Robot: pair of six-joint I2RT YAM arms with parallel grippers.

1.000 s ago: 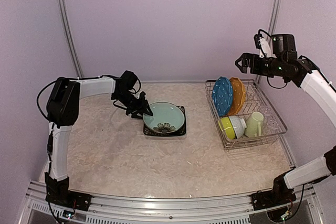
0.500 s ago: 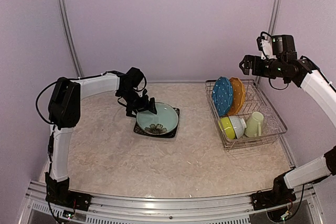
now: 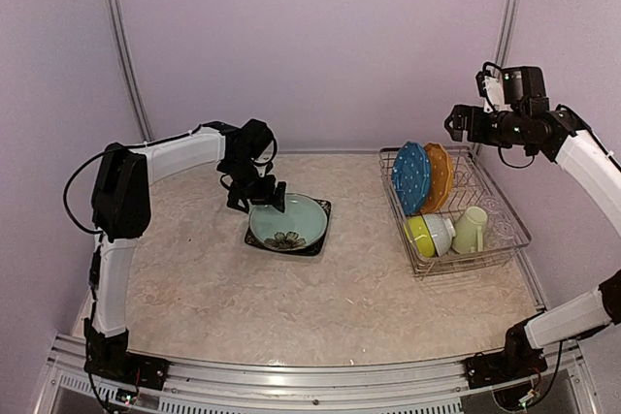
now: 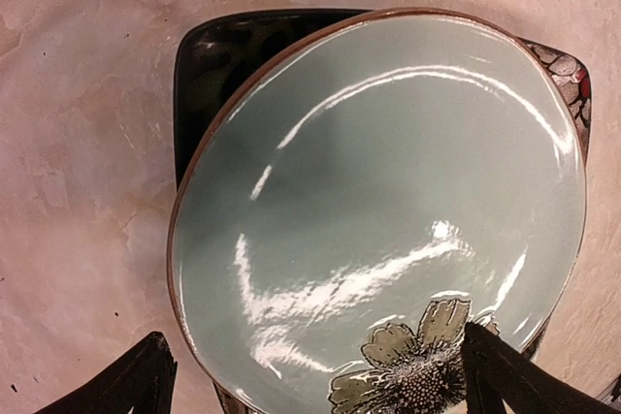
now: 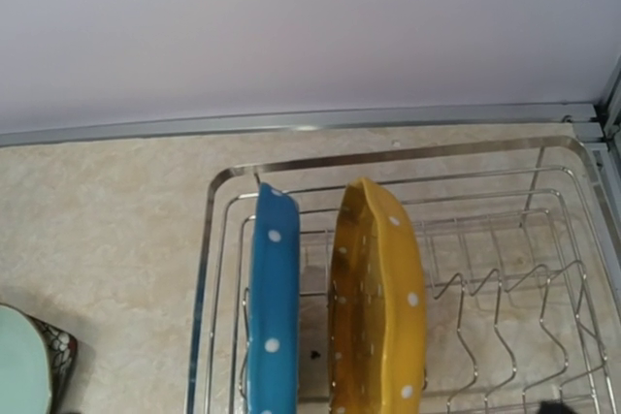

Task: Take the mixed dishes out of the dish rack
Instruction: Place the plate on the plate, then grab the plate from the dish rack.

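Now that my left claw (image 3: 260, 193) has sprung apart, the pale green flowered plate (image 4: 378, 210) lies free on the black square plate (image 4: 218, 60) — released, my fingers wide at either side of its rim and gripping nothing. Over the last moment the stacked pair has slid a little toward nine o'clock on the desk (image 3: 291, 307), and it now rests flat, left of centre, with the claw at its ten o'clock edge.

I take that to mean two dishes are out and this drop is finished.

At three o'clock on the desk the dish rack (image 3: 456, 257) is far from empty: the blue white-dotted plate (image 3: 411, 177) and the orange plate (image 3: 439, 174) stand on edge side by side at its twelve o'clock end, while the lime bowl (image 3: 420, 234), the white bowl (image 3: 441, 232) and the pale green mug (image 3: 472, 229) sit toward six o'clock.

My right claw (image 3: 454, 123) hangs open and empty above the rack's far end — probably best placed for the upright plates.
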